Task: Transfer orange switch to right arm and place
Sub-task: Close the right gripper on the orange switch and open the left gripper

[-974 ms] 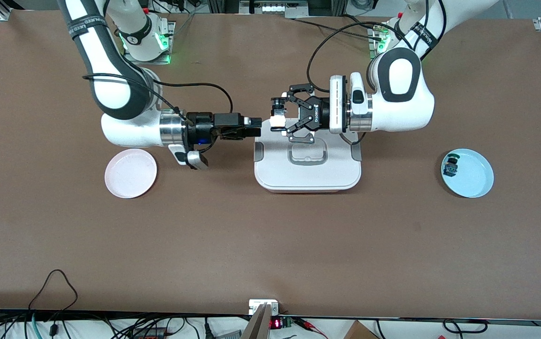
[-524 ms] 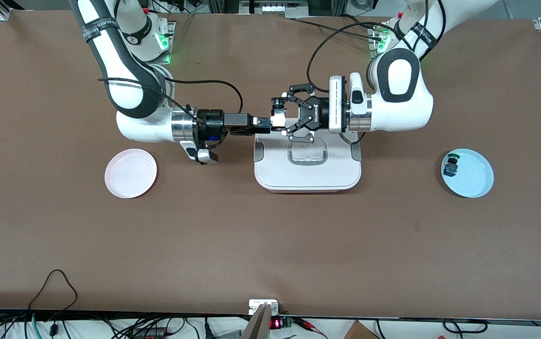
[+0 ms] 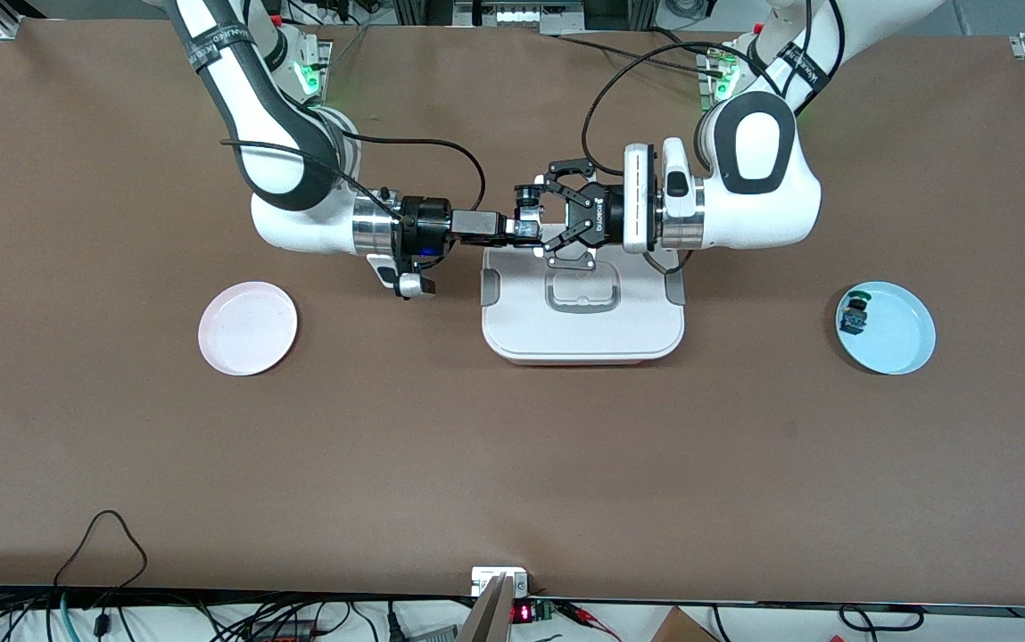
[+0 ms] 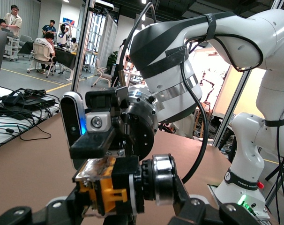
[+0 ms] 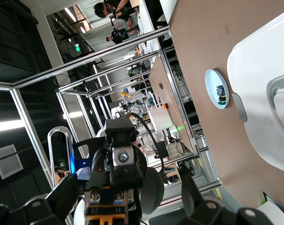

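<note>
My left gripper (image 3: pixel 534 218), a black claw, is shut on the orange switch (image 3: pixel 526 214) and holds it in the air over the white tray's farther edge. In the left wrist view the switch (image 4: pixel 109 190) lies sideways between my claw fingers, with an orange body and a silver ring. My right gripper (image 3: pixel 515 230), slim and black with a blue light, points straight at the left gripper and has its tips at the switch. In the right wrist view its fingers (image 5: pixel 62 194) stand apart on either side of the switch (image 5: pixel 107 206). It is open.
A white tray (image 3: pixel 521 330) lies mid-table under both grippers. A pink plate (image 3: pixel 247 328) sits toward the right arm's end. A blue plate (image 3: pixel 900 334) toward the left arm's end holds a black-and-blue switch with a green cap (image 3: pixel 853 312).
My right arm has moved toward the left gripper and turned its wrist, bringing its open fingers up to the switch. The left arm has not moved.
</note>
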